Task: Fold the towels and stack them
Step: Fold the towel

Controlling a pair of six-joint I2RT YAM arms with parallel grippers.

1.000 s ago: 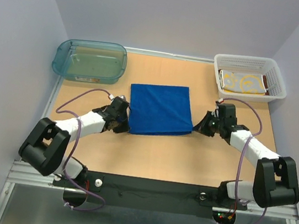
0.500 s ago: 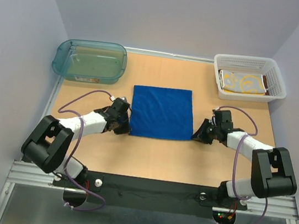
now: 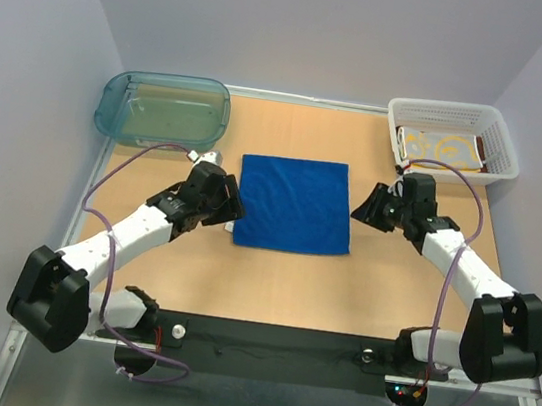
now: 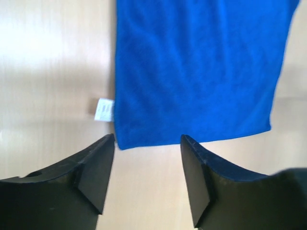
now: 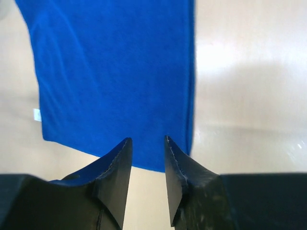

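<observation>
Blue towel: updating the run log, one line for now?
blue towel lying flat | left gripper open, empty | right gripper open, empty

The blue towel [image 3: 294, 204] lies flat on the tabletop as a neat, nearly square folded piece, well apart from the white basket [image 3: 455, 113], to that basket's left and nearer the arm bases. A small white tag [image 4: 104, 109] sticks out at its near left corner. Inside the basket lies the folded yellow towel [image 3: 442, 149] with its white-grey pattern. The rust-brown towel [image 3: 480, 148] shows only as a strip at the yellow one's right edge.
</observation>
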